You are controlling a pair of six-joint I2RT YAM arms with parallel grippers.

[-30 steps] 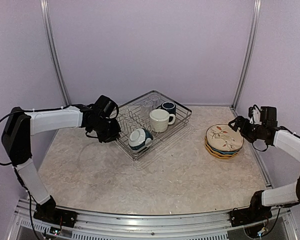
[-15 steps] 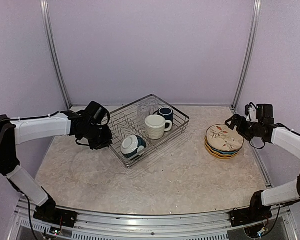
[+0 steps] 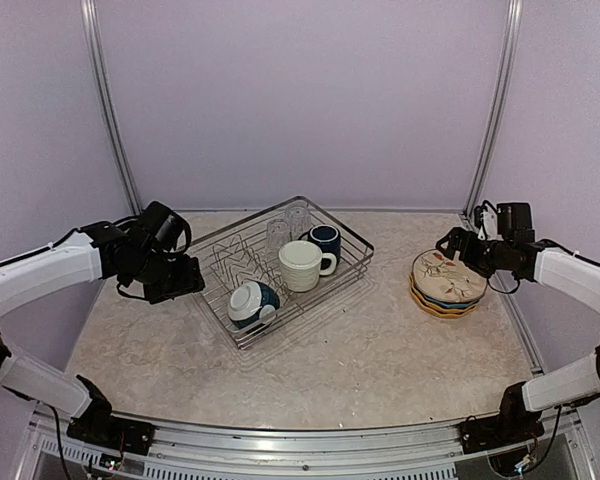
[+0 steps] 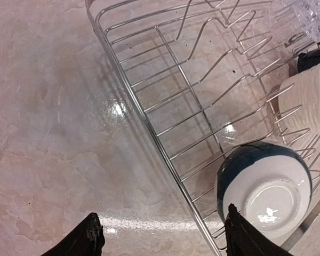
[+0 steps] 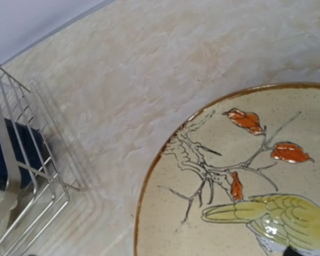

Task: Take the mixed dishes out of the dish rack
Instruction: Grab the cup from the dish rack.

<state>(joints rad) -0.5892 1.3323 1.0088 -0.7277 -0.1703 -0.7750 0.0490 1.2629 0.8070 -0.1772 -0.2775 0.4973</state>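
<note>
Only the tips of the left gripper (image 4: pixel 165 237) show, spread apart with the dish rack (image 4: pixel 149 122) rim between them and the teal-and-white bowl (image 4: pixel 264 186) just inside, while the right gripper (image 3: pixel 454 243), hard to make out, hangs open beside the cream bird-pattern plate (image 3: pixel 448 270).

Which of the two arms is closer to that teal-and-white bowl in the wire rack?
Left. The left gripper is just outside the dish rack's left rim, beside the teal-and-white bowl. The right gripper is across the table by the plate stack.
</note>
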